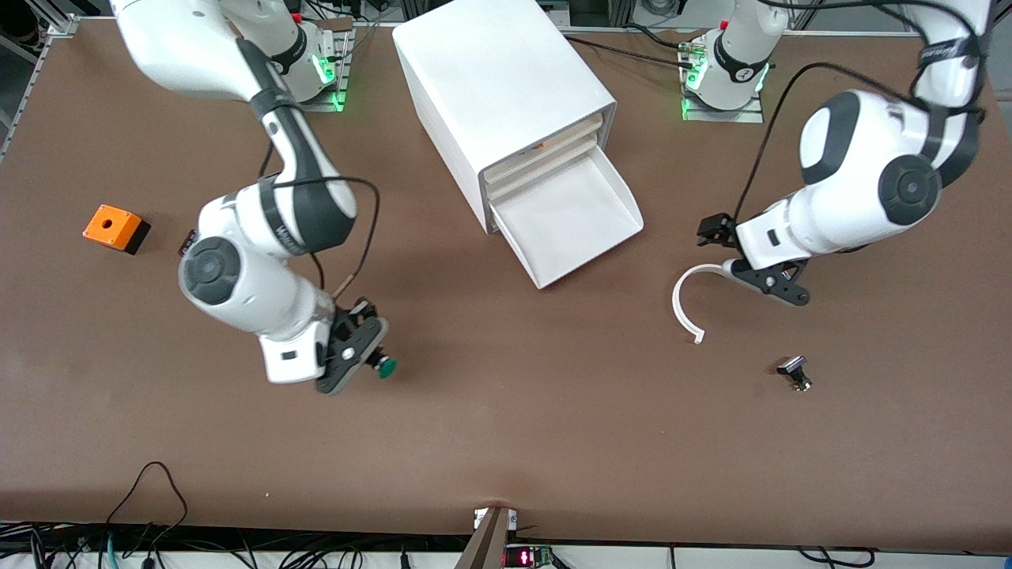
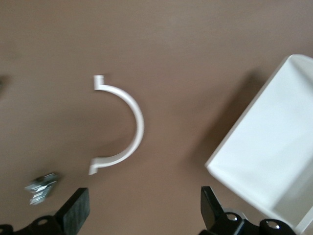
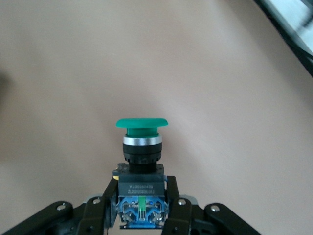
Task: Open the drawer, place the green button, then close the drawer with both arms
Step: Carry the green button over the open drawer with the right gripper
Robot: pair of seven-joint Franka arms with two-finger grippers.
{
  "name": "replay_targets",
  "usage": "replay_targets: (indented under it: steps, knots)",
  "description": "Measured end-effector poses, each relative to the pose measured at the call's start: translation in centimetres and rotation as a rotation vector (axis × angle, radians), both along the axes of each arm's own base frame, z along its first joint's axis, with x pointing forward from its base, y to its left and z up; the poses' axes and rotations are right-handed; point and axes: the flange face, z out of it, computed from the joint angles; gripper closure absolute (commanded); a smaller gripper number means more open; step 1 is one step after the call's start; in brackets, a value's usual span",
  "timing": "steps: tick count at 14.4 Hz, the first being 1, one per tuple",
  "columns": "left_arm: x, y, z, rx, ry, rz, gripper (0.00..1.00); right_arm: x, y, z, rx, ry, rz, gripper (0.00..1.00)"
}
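Right gripper (image 1: pixel 365 353): jaws pinched on the blocky body of the button (image 1: pixel 383 366), held clear of the table (image 1: pixel 506 442) toward the right arm's end. Button orientation: long axis runs from body to green cap, continuing the line of the fingers; in the right wrist view the cap (image 3: pixel 142 123) points straight away from the gripper, and in the front view it slants down and toward the front camera. Left gripper (image 1: pixel 739 254): jaws spread wide, holding nothing, hanging high over the table beside the pulled-out drawer, above one end of a white curved strip (image 1: pixel 686 304) that lies loose on the table. Drawer (image 1: pixel 571 221): bottom one of the cabinet (image 1: pixel 490 87), pulled fully out, its white tray bare, its mouth toward the front camera. Progress, as judged: opening done; button picked up but not yet carried to the drawer, from which it is well apart; placing and closing both remain. Other items: black-capped button (image 1: pixel 794 372) on the table, nearer the front camera than the left gripper; orange box (image 1: pixel 115 227) near the right arm's end of the table.
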Motion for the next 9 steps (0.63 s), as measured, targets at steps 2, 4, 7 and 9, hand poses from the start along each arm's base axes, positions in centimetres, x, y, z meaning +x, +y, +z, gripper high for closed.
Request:
replay_targets:
  steps: [2,4,7,9]
  knots:
    - [0.9,1.5,3.8,0.068,-0.032,-0.014,0.00,-2.0,4.3,0.4,0.009,0.003,0.064,0.75]
    - [1.8,3.4,6.5,0.097,-0.072,0.006,0.00,-4.4,8.6,0.4,0.013,0.006,0.130,0.75]
    - [1.8,5.9,7.6,0.112,-0.051,0.042,0.00,-8.7,15.2,0.0,0.007,0.010,0.239,0.75]
    - [1.6,6.3,7.5,0.118,-0.029,0.062,0.00,-11.4,18.7,-0.5,0.002,0.009,0.300,0.75]
